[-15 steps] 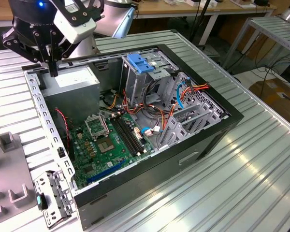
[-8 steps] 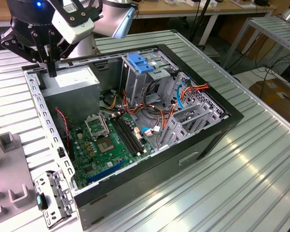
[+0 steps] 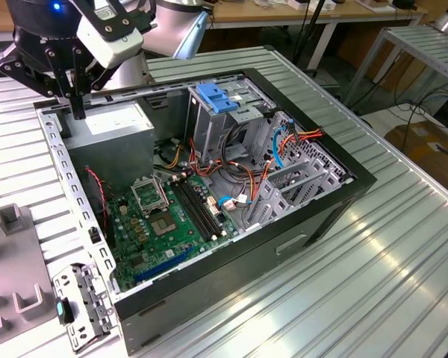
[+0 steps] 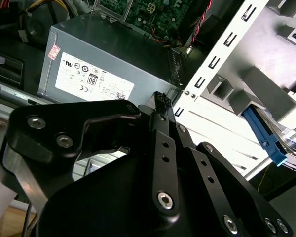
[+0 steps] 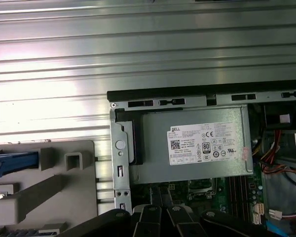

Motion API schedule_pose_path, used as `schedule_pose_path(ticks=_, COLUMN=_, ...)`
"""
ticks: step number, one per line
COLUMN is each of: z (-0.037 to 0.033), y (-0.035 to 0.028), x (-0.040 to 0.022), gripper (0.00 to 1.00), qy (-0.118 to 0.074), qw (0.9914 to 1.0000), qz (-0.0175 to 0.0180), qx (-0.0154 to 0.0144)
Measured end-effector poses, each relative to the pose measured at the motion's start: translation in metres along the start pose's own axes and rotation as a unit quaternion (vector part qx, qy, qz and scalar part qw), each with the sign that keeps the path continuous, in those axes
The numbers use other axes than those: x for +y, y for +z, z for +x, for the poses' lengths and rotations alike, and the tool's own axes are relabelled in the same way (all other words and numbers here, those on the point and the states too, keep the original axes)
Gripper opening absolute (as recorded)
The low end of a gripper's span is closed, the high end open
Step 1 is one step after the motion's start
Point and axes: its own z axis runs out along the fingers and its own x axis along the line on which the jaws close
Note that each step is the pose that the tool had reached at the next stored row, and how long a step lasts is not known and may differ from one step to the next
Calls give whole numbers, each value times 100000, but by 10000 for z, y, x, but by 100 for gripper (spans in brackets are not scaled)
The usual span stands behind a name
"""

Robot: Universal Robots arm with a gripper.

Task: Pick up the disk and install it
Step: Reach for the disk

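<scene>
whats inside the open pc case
A green motherboard, a grey power supply, a silver drive cage and coloured cables. Whatever lies beneath the power supply is covered.

Open PC case (image 3: pixel 299 224) on ribbed metal table (image 3: pixel 403 261). Inside: grey PSU (image 5: pixel 187 148) w/ label, green mobo (image 3: pixel 160 224), silver cage (image 3: pixel 205 142) w/ lt-blue latch (image 3: pixel 218 98), red/orange cables (image 3: pixel 243 175).
</scene>
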Motion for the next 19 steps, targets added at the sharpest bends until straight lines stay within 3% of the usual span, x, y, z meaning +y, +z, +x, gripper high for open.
schedule_pose_path(ticks=8, z=150, y=-4, x=-11, gripper=11, qy=2, qw=100000, qz=-1, qx=-1)
schedule_pose_path(ticks=19, z=271, y=-7, x=-20, gripper=11, qy=4, qw=100000, qz=0, qx=0)
